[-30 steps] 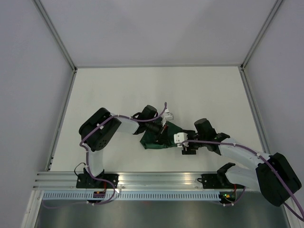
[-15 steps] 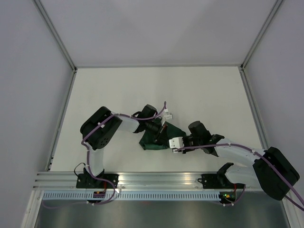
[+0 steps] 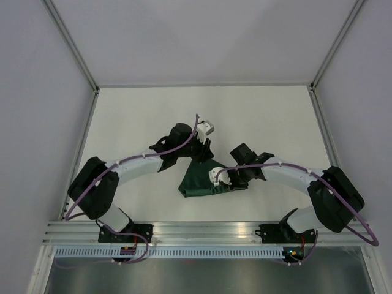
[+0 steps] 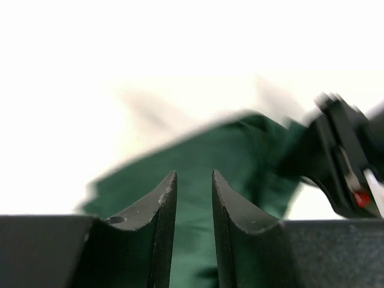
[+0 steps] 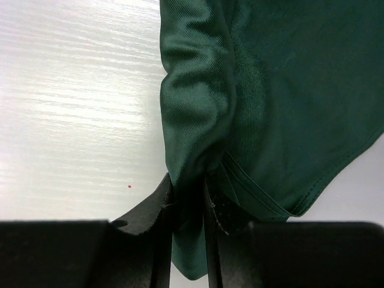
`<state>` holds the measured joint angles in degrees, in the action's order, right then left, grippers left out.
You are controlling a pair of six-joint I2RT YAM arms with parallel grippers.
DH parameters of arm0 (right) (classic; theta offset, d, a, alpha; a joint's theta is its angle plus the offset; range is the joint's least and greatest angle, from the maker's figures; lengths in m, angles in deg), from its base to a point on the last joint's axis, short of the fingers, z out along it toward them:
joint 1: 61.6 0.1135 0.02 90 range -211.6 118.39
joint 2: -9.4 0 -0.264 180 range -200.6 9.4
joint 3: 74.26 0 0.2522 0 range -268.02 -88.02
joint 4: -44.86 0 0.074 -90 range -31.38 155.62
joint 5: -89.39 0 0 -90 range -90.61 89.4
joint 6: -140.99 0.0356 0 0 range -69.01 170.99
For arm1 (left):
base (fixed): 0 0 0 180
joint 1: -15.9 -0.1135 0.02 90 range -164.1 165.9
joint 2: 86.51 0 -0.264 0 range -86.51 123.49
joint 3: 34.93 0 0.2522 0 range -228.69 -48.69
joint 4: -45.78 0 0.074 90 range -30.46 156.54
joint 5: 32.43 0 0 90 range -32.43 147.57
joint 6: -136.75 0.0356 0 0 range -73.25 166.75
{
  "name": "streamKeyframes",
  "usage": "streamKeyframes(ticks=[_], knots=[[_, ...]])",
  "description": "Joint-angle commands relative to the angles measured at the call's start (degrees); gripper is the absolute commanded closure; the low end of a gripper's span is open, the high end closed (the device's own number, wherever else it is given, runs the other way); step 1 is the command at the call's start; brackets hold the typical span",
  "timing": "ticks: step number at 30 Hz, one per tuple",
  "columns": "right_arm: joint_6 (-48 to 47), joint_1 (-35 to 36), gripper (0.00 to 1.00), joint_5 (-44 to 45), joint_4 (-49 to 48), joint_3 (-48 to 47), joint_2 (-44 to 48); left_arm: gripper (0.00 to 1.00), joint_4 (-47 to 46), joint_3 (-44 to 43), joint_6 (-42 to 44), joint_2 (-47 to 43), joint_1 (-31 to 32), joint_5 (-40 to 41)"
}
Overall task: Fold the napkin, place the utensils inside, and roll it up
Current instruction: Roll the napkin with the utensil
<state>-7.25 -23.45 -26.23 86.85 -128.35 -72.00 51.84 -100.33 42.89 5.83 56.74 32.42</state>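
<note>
The dark green napkin (image 3: 197, 184) lies mostly spread out, with only its front edge rolled up, on the white table, near its front middle. My right gripper (image 3: 225, 182) is at the roll's right end. In the right wrist view it (image 5: 188, 180) is shut on a thick fold of the napkin (image 5: 288, 90). My left gripper (image 3: 203, 150) hovers just behind the cloth. In the blurred left wrist view it (image 4: 194, 174) stands open by a narrow gap with nothing between the jaws, and the napkin (image 4: 228, 156) and the right gripper (image 4: 343, 157) lie beyond. The utensils are hidden.
The white table (image 3: 141, 116) is closed in by grey walls at the back and sides. A metal rail (image 3: 202, 233) carrying both arm bases runs along the near edge.
My right gripper slid left and shut on the napkin's right end. The left gripper let go, opened a little and pulled back behind the cloth, its arm stretching out.
</note>
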Motion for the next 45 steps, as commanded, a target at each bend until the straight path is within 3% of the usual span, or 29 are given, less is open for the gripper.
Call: streamKeyframes(ticks=[1,5,9,14,17,25,32,45], knots=[[3.39,0.26,0.89,-2.23,10.08,-2.28,-3.14,0.66,0.23,0.57,-1.41,-5.23,-0.23,21.51],[5.58,0.26,0.89,-3.55,13.52,-5.63,-8.23,0.66,2.43,2.49,-5.10,-10.93,-0.15,34.17],[6.91,0.26,0.89,-4.34,15.62,-8.61,-14.55,0.66,0.43,7.15,-5.64,-18.75,-0.06,39.89],[8.22,0.26,0.89,-5.83,18.61,-15.11,-22.47,0.65,-5.30,14.88,-2.92,-29.99,0.91,41.06],[9.37,0.26,0.89,-6.10,20.28,-19.77,-28.61,0.64,-7.41,16.83,1.73,-32.74,4.68,43.51],[6.31,-2.73,0.89,-10.31,29.85,-33.46,-41.19,0.61,-13.12,19.29,17.82,-31.52,21.72,54.67],[3.14,-5.80,0.89,-11.90,39.16,-43.15,-51.38,0.58,-18.22,22.46,21.87,-30.46,27.89,56.44],[1.02,-7.04,0.89,-10.23,45.78,-51.68,-58.87,0.51,-12.25,19.21,23.98,-14.21,37.11,53.80]])
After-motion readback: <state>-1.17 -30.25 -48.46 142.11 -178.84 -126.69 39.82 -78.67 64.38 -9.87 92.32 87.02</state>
